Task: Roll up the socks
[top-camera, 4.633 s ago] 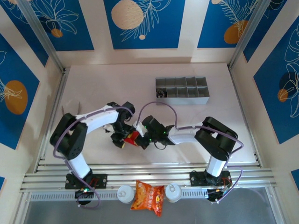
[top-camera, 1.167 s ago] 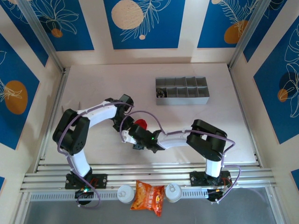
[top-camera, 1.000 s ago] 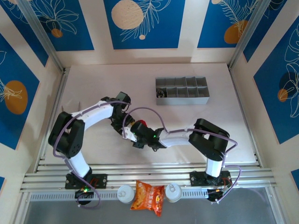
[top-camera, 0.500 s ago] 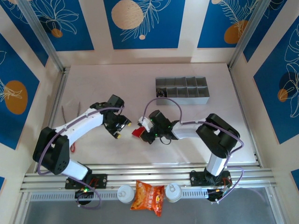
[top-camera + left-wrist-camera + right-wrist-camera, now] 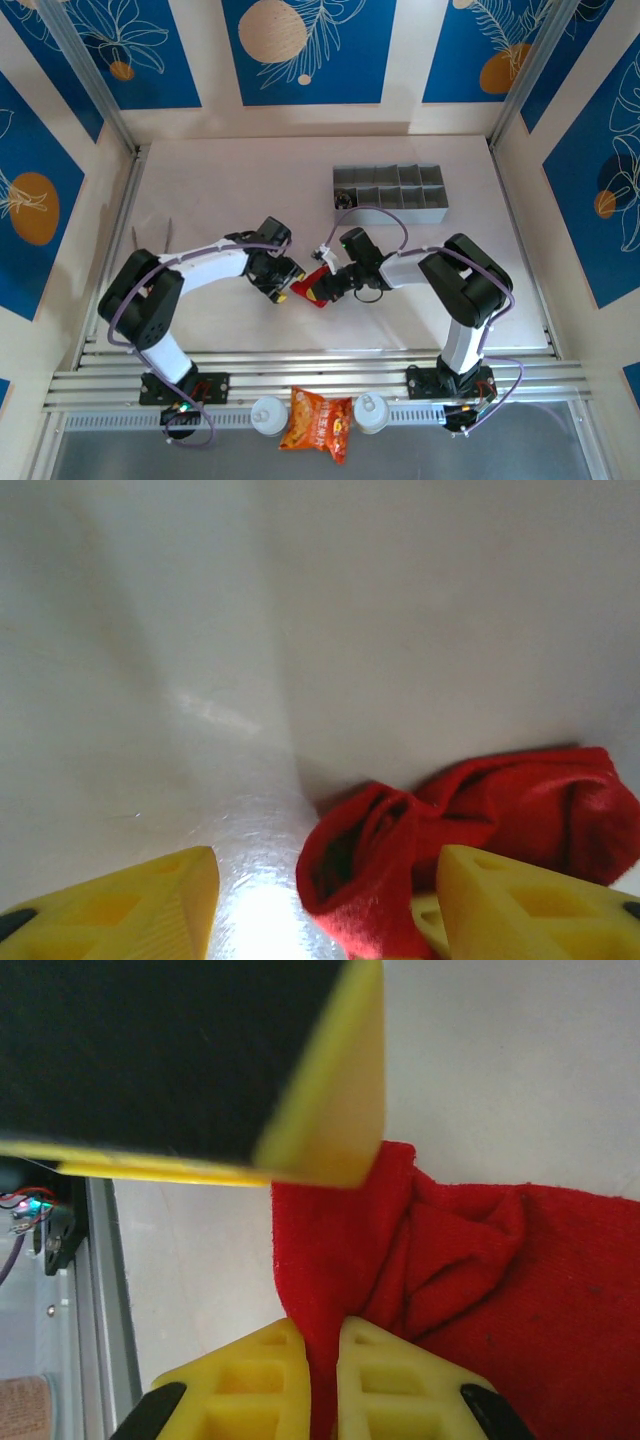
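Here my right claw [image 5: 322, 1360] is pinching a fold of red sock [image 5: 520, 1260], left claw [image 5: 325, 900] gaping beside it; the thin pinch could slip.

Your workspace: a pale surface [image 5: 240, 180] boxed in by patterned walls [image 5: 210, 60]
You look down on a matte white top closed on three sides by cream walls set with blue panels [image 5: 340, 60] of white leaf outlines and orange circles; slanted aluminium posts [image 5: 93, 85] stand in the far corners, ribbed metal rails [image 5: 320, 378] line the near edge, and soft light glares off the top
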